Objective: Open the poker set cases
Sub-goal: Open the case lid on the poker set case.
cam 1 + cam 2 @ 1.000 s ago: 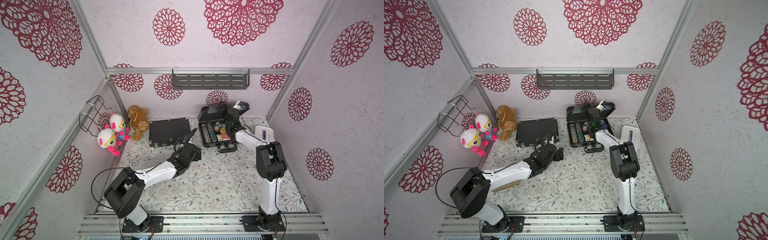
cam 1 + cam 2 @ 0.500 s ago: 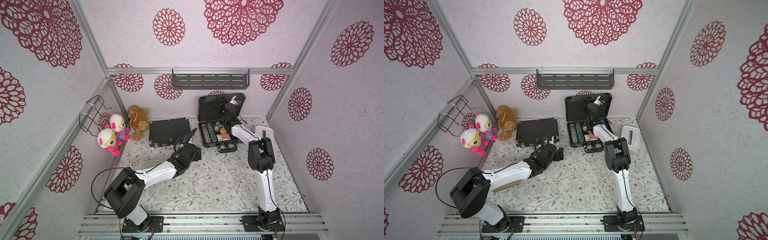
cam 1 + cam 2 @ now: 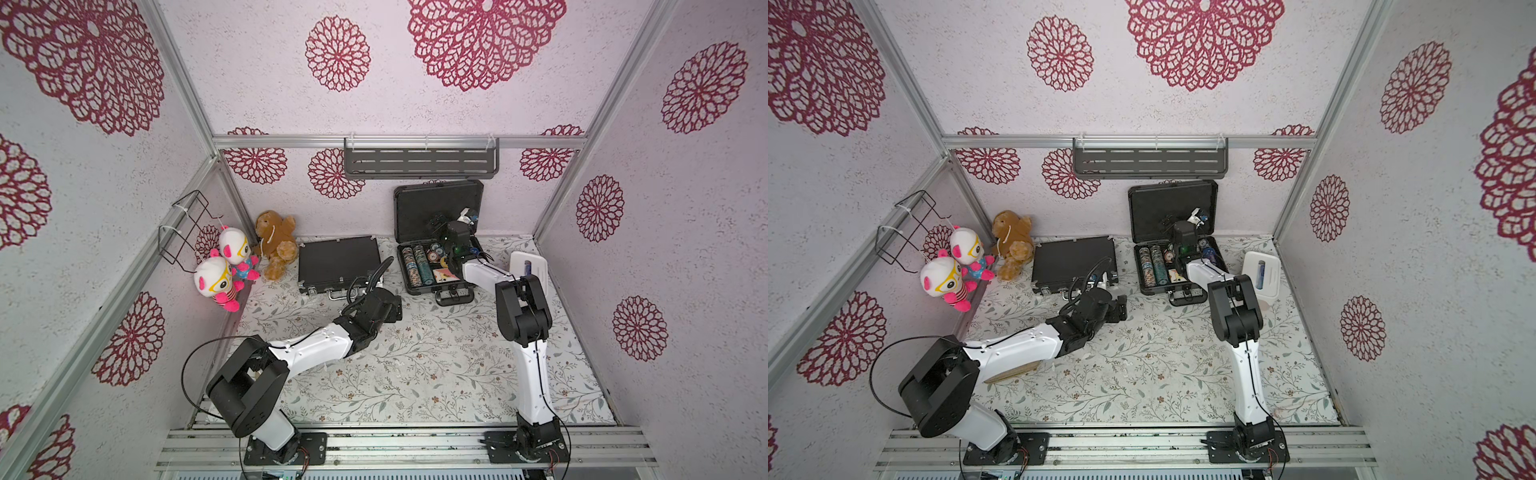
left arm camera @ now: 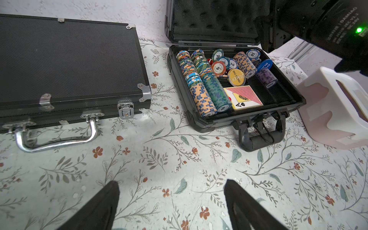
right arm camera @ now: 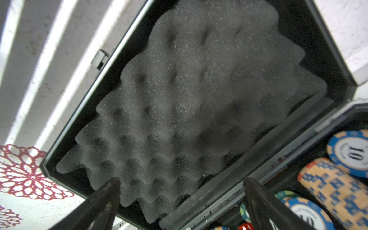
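Standing open, the thick dark grey poker case (image 3: 436, 266) sits beside the shut thin black silver-latched case (image 3: 338, 259). The left gripper (image 4: 171, 181) and right gripper (image 5: 182, 179) gape empty; retreating carelessly, the right could knock the upright lid (image 3: 438, 208) shut.

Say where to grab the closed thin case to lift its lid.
Probably the lid's front edge, by the silver latch, coming from the robot's side. The thin case lies flat with handle and latches facing the arms. The latch looks fastened, so flip it first. The open left hand sits nearest, just in front.
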Robot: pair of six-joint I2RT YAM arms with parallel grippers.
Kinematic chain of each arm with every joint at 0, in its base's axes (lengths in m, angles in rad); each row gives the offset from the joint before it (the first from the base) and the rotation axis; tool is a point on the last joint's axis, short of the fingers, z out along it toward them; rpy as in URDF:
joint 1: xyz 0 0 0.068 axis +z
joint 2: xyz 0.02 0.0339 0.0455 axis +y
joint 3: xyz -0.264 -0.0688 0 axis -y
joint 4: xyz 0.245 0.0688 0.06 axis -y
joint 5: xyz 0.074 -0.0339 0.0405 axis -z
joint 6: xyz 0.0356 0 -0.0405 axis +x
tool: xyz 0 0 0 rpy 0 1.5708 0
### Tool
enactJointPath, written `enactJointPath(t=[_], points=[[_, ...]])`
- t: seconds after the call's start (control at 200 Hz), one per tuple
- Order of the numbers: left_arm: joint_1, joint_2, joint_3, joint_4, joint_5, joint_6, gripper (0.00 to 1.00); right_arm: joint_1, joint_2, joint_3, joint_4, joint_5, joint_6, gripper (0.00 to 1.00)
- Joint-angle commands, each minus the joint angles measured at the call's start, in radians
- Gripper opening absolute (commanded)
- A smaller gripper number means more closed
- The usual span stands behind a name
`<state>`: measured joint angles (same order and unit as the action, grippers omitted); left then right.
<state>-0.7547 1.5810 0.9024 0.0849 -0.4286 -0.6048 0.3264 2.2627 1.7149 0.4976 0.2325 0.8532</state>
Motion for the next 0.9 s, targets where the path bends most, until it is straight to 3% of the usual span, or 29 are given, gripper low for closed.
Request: enactJointPath(t=[0.0,0.19,0.345,0.49,0.58,0.67,0.796,0.896], points=[[-0.007,-0.027,-0.01,0.021,-0.013,-0.002,0.87,0.009,-0.138,-0.039,0.058,0.024,-0.043,0.99],[-0.006,-0.031,-0.004,0.001,-0.057,0.0,0.88,0.055,-0.331,-0.307,-0.006,0.076,-0.181,0.99],[-0.002,-0.033,0.005,-0.045,-0.15,-0.012,0.9,0.177,-0.5,-0.51,-0.194,0.247,-0.378,0.99],[0.013,-0.023,0.008,-0.06,-0.257,0.001,0.93,0.258,-0.596,-0.601,-0.463,0.279,-0.307,0.99],[0.027,-0.036,0.03,-0.133,-0.319,-0.02,0.97,0.311,-0.663,-0.686,-0.534,0.369,-0.224,0.99],[0.092,-0.081,0.005,-0.165,-0.173,-0.068,0.96,0.333,-0.748,-0.749,-0.63,0.385,-0.15,0.99],[0.259,-0.167,-0.084,-0.231,0.117,-0.261,0.92,0.335,-0.898,-0.885,-0.639,0.389,-0.113,0.99],[0.321,-0.237,-0.174,-0.242,0.142,-0.285,0.91,0.336,-1.017,-1.005,-0.557,0.356,-0.083,0.99]])
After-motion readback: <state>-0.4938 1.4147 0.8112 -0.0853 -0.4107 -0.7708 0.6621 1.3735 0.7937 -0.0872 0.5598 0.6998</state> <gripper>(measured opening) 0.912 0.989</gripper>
